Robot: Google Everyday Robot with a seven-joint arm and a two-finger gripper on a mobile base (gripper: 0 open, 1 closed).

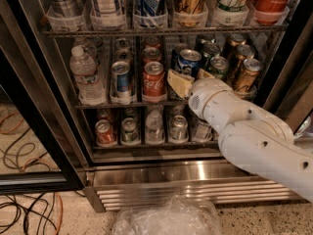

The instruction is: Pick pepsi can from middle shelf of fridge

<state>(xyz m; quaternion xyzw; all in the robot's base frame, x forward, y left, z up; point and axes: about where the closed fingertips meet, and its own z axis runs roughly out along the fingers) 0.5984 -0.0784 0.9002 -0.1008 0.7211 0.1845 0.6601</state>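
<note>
Your gripper (191, 80) sitting inside fridge (171, 173), at middle shelf (98, 104), pressing right up to lower part of pepsi can (189, 61) (clenched or released, can't tell from here). Pepsi can at that shelf, just right of red Coca-Cola can (154, 80). White arm (254, 141) stretching down to right.

On the middle shelf (93, 105) of the fridge (186, 180) — water bottle (84, 75) at left, Coca-Cola can (154, 80) just left of the pepsi can (189, 61), gripper (191, 80) directly before it.
</note>
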